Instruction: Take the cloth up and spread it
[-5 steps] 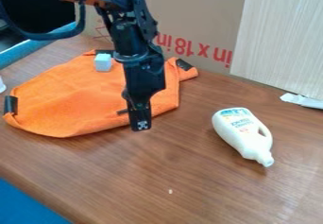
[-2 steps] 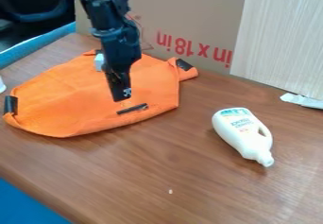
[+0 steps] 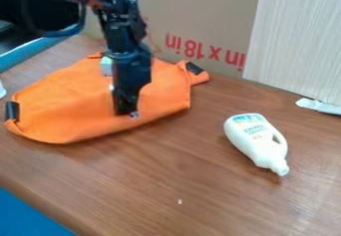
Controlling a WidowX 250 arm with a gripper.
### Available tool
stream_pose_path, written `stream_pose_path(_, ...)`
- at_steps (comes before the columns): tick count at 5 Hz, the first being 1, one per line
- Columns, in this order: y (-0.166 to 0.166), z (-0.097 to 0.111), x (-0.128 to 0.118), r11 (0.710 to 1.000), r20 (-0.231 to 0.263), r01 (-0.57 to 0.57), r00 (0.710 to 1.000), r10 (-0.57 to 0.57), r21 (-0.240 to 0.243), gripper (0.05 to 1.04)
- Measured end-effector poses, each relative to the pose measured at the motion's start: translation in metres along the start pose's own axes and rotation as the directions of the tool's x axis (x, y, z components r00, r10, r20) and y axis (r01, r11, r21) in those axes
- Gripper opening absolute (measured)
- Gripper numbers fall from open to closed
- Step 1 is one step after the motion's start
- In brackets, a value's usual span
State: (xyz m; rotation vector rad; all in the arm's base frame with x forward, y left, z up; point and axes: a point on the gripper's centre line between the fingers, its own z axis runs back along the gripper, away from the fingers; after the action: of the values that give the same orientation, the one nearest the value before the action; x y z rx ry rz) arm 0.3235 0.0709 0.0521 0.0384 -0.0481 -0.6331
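A gripper [image 3: 125,112] (open or closed, we cannot tell) hangs low at an orange cloth [image 3: 67,100]. A bottle [image 3: 255,143] lies right.

One black arm [image 3: 121,31], mine, with gripper [image 3: 126,112]

Arm: black throughout, jointed, built of blocky, uneven segments; small pale glints along the upper links. Upper joint: rounded black housing, with one orange-brown patch [image 3: 95,4] beside it. Cable [image 3: 82,21]: black, thick, hanging in a loose loop off my upper section. Gripper: black, long and narrow; one small whitish marking [image 3: 134,114] at its lower end.
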Motion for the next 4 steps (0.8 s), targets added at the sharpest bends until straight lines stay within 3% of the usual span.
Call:
stream_pose_path(2,-0.025,-0.004,0.006,0.997,-0.001,0.075,0.997,-0.075,-0.008,0.049)
stream_pose_path(4,-0.074,-0.001,-0.002,0.976,0.013,0.219,0.976,-0.219,-0.010,0.049)
